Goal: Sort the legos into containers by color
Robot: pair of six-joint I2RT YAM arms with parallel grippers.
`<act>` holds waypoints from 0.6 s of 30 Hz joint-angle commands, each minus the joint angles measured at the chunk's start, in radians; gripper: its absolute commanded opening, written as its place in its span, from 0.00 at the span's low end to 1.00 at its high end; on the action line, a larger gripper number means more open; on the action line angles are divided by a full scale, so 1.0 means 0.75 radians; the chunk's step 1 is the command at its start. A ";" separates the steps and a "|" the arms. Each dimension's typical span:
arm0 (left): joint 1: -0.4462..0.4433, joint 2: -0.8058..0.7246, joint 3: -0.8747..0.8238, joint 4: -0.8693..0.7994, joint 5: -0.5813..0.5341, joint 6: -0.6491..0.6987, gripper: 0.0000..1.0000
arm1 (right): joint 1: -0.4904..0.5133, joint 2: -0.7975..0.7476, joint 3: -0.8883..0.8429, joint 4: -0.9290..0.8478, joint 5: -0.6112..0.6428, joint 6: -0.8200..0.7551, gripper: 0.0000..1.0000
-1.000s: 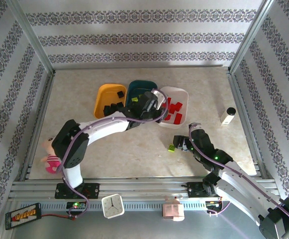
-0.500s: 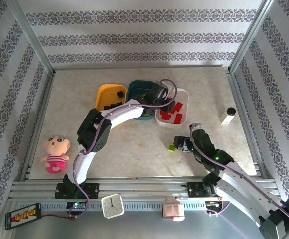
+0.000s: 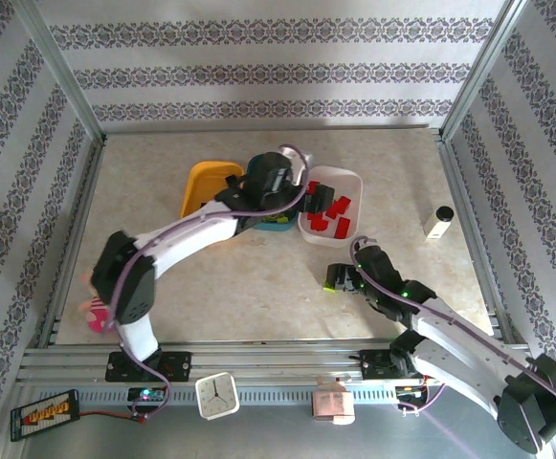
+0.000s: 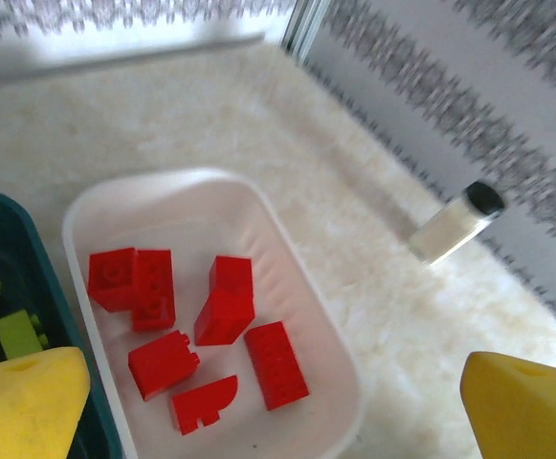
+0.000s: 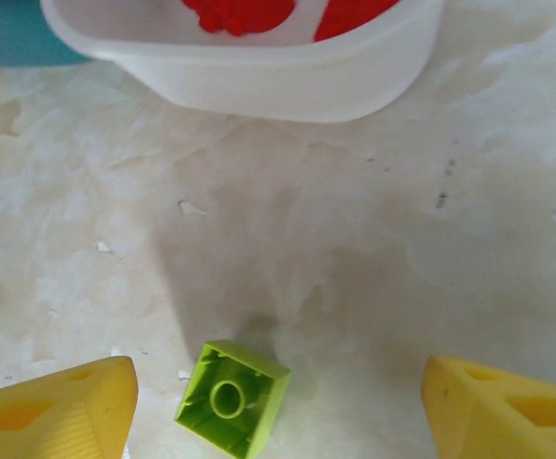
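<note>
Left tool (image 4: 278,409) hangs spread, empty, over the white tray (image 4: 301,296). Right tool (image 5: 279,411), spread, brackets a lime brick (image 5: 232,399) near that tray; next, pinch it for the teal tray (image 4: 21,234).

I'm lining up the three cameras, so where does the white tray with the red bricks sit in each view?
Top external: the white tray is just right of centre on the table.
Left wrist: the white tray is at lower centre, with red bricks inside.
Right wrist: the white tray runs along the top edge.
Shared landmark: the teal tray, directly on its left every time.
</note>
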 commanded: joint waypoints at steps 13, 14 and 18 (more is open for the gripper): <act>0.002 -0.856 -1.071 0.266 -0.218 -0.191 0.99 | 0.188 0.463 0.169 0.083 0.174 0.047 0.67; 0.001 -0.911 -1.120 0.254 -0.234 -0.207 1.00 | 0.193 0.488 0.177 0.077 0.181 0.053 0.66; 0.003 -1.102 -1.265 0.225 -0.275 -0.255 0.99 | 0.213 0.577 0.198 0.054 0.205 0.074 0.61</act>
